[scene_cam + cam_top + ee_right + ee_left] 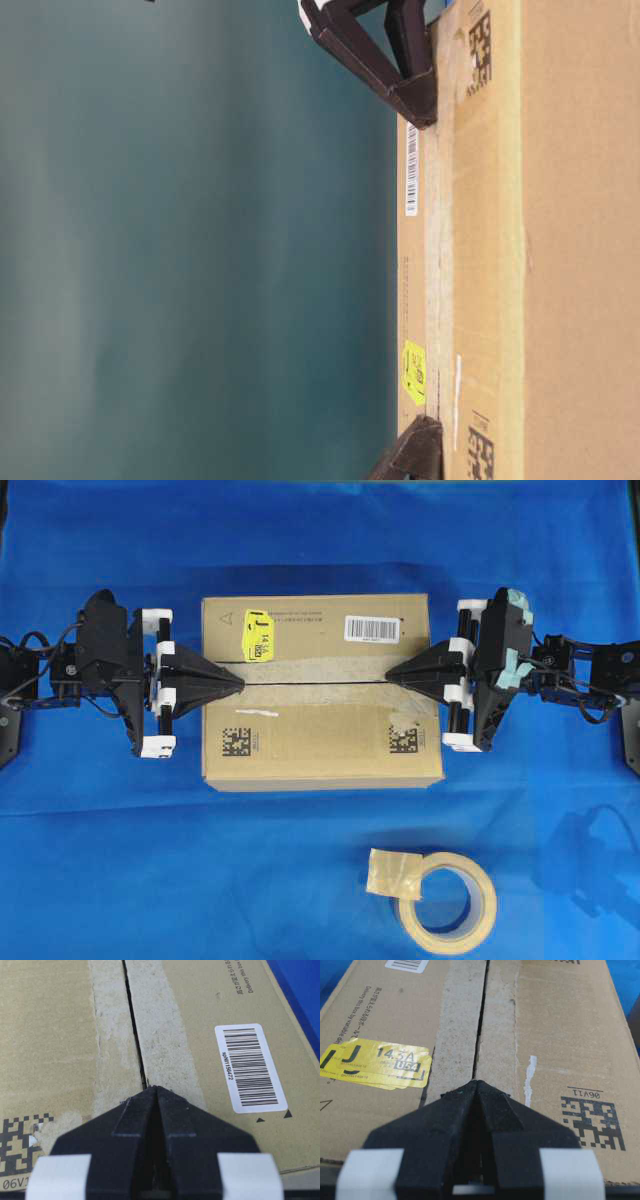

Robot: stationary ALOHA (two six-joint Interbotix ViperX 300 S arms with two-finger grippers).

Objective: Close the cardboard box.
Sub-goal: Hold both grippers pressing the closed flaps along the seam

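Overhead: cardboard box (pixel 320 695) flaps down; yellow sticker (pixel 258 635) "14.3A"; both jaws clenched, ungrasping.

A worktop covered in wrinkled blue cloth (pixel 120 840) carries a large brown corrugated cardboard box (pixel 320 740) at its middle. Near the front edge, well apart from the box, lies a beige roll of masking tape (pixel 450 900).
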